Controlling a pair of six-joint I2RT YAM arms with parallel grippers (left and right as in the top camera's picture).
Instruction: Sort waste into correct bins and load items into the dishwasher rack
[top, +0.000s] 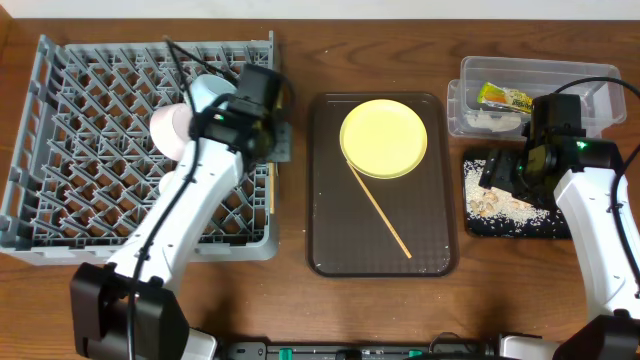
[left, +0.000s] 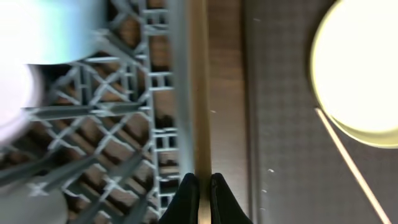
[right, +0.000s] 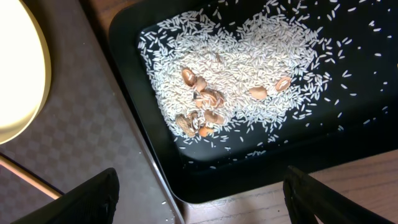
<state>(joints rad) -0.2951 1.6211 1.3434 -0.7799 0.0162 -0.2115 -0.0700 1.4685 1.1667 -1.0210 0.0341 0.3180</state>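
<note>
1. Left end effector (left: 203, 186): clenched on one wooden chopstick (left: 200, 93), gripped near its middle. The stick runs along the right wall of the dishwasher rack (top: 100, 150). We judge that it is held lengthwise for laying into the rack. The wrist view is blurred, so we cannot tell whether it lies inside or just outside that wall.
2. Rack contents: a light blue bowl (top: 212, 92) and what appears to be a white bowl (top: 168, 128) sit among the pegs at the rear, beside the left arm.
3. Brown serving tray (top: 330, 250): at the centre of the worktop (top: 300, 300), carrying the yellow plate (top: 383, 138) and the second chopstick (top: 380, 210). The stick's upper end touches the plate's rim. We judge that both await loading.
4. Right end effector (right: 202, 186): released, jaws wide, grasping nothing, and hovering above the black tray (right: 311, 149).
5. Black tray: holds the rice scraps (right: 249, 68), with a few brown nut-like pieces (right: 202, 112) among them. We take it that food waste is kept here, apart from dry litter.
6. Clear plastic tub (top: 600, 72): just behind the black tray, holding the yellow-green snack wrapper (top: 505, 97) and the crumpled white tissue (top: 490, 120).
7. Writing: the wrapper shows an orange picture, but its lettering is too small for us to read. We find no brand or label elsewhere.
</note>
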